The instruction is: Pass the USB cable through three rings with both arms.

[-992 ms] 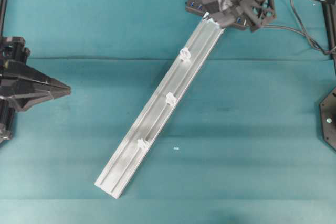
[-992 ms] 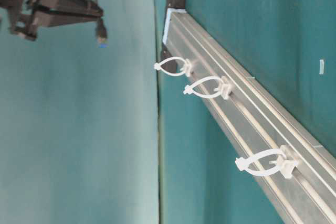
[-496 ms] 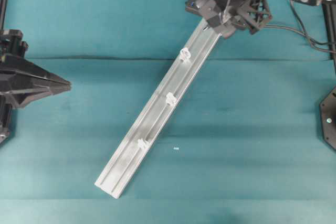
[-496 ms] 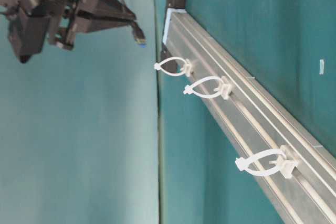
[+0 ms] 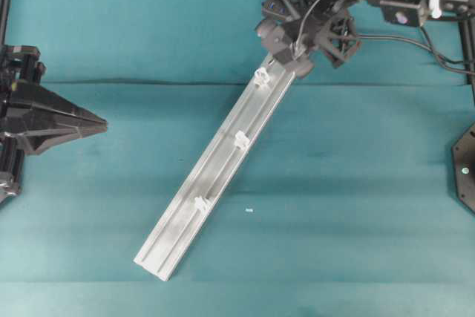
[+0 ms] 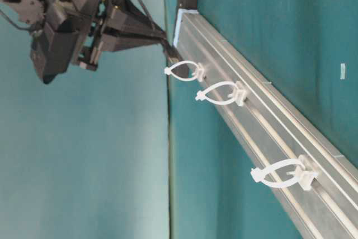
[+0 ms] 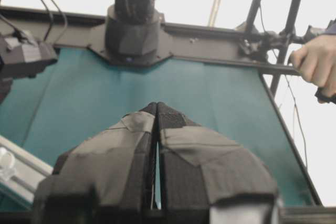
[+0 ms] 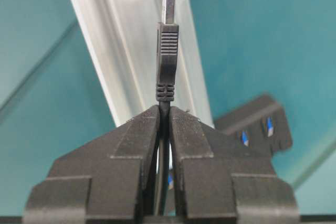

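While pinching the USB cable [image 8: 167,51], the right gripper [image 8: 164,109] angles toward the rail [image 5: 223,161].

**Table surface & items**

Table [image 5: 356,183] is covered w/ teal cloth. Silver rail [image 5: 215,176] is laid diagonally across it, w/ three rings [image 5: 241,139] spaced along it. Black hub [image 8: 257,124] is seen by rail's far end. A small white scrap [image 5: 249,210] is seen nr rail.

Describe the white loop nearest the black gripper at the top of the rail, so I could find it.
A long silver rail lies slantwise on the teal table. Three small translucent-white rings stand along its length. The one meant is the top ring, just below the right gripper, which holds the USB plug; the other two sit farther down.
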### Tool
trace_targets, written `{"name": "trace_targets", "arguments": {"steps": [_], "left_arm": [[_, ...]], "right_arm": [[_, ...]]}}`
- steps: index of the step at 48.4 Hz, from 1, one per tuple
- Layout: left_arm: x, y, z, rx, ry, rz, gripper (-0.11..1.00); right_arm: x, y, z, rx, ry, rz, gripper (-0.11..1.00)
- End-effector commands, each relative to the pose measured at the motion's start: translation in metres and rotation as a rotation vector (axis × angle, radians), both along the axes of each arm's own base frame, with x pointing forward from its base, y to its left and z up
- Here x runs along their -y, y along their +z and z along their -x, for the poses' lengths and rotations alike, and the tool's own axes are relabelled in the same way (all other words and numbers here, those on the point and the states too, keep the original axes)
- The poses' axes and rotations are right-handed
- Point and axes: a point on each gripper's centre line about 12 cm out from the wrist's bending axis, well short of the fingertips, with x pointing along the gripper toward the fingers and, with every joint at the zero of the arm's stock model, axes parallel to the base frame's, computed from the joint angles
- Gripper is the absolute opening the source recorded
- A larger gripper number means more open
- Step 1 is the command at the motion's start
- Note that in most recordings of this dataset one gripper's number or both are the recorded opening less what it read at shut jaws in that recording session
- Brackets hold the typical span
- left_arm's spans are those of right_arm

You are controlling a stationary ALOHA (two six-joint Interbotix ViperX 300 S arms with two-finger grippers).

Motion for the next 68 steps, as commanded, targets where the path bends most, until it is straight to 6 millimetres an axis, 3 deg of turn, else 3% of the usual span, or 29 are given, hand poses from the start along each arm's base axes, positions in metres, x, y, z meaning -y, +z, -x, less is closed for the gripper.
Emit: {"name": "trace_targets", "arguments": {"steps": [1,37,68], "left_arm": [[-0.001,0.011,-0.001,0.029,0.003,-0.003,-0.02],[-0.001,0.005,-0.008,0.0,0.006,-0.003,-0.02],[-0.039,-0.024,-0.045,-0.135,0.15,0.009,-0.02]], "right_arm": [[-0.004,-0.004,-0.006,0.002,0.023,0.0,0.08],[-0.029,-0.008,-0.027,0.068,0.041,-0.042,0.08],[-0.038,-0.007,-0.032,0.107,0.003,-0.106,0.08]]}}
